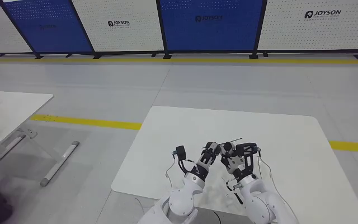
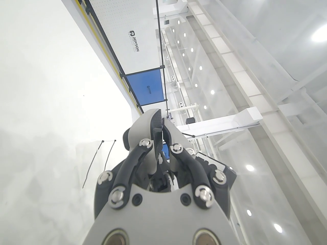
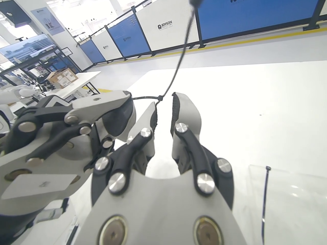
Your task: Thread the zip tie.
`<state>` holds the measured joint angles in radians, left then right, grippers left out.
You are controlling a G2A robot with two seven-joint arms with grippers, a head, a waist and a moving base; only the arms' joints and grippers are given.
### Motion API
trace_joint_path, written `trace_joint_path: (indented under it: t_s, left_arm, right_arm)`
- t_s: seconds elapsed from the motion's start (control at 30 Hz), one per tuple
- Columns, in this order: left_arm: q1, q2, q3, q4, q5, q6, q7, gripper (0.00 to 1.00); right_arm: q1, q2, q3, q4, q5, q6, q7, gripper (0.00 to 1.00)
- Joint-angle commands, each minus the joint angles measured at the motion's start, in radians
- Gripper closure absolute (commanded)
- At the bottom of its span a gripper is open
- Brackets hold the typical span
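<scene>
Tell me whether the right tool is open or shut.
Open. In the right wrist view the right tool has its jaws apart, and the bare white table shows through the gap.

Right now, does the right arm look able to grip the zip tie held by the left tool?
Probably yes. The right tool is open, and the zip tie, pinched in the left tool, passes right at its fingertips with nothing between.
</scene>
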<state>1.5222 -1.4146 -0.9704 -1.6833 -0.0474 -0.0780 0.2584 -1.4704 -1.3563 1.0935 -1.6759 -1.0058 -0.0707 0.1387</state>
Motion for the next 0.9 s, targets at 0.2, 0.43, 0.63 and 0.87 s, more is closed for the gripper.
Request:
trace_joint_path:
  t_s: [0.2, 0.43, 0.63, 0.87]
  left_arm:
    - [0.000, -0.002, 0.000, 0.002, 0.004, 0.003, 0.001, 1.00]
    - [0.001, -0.002, -0.001, 0.000, 0.008, 0.004, -0.001, 1.00]
    - [-0.002, -0.003, -0.003, -0.004, 0.010, 0.008, -0.006, 1.00]
    - [-0.004, -0.005, -0.006, -0.009, 0.005, -0.001, -0.002, 1.00]
  right_arm:
    - [0.000, 0.001, -0.001, -0.001, -0.001, -0.004, -0.003, 0.88]
    - [0.002, 0.001, 0.001, 0.002, 0.006, -0.006, -0.004, 0.87]
    - [0.006, 0.001, 0.003, 0.003, 0.010, -0.004, -0.003, 1.00]
    - [0.007, 0.001, 0.005, 0.008, 0.014, -0.005, 0.003, 1.00]
